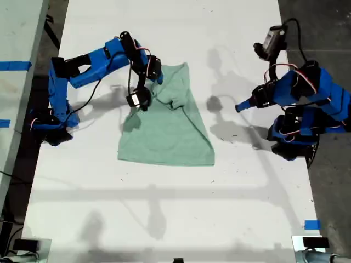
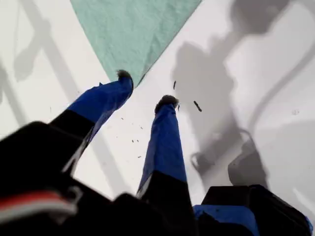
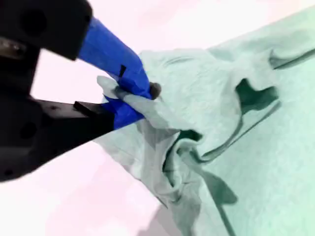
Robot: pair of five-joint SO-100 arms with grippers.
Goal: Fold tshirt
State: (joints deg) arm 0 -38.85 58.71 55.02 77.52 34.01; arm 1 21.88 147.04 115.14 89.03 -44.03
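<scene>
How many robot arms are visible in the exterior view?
2: one arm at the exterior view's left, reaching onto the tshirt; the other arm at that view's right, off the cloth.

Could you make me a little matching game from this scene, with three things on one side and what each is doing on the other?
Things:
1. small pale mint-green cloth tshirt
2. my first gripper
3. my second gripper

States:
A. shut on bunched cloth
B. open above the bare white table
C. partly folded, with one part lifted

Pairs: 1-C, 2-B, 3-A
</scene>
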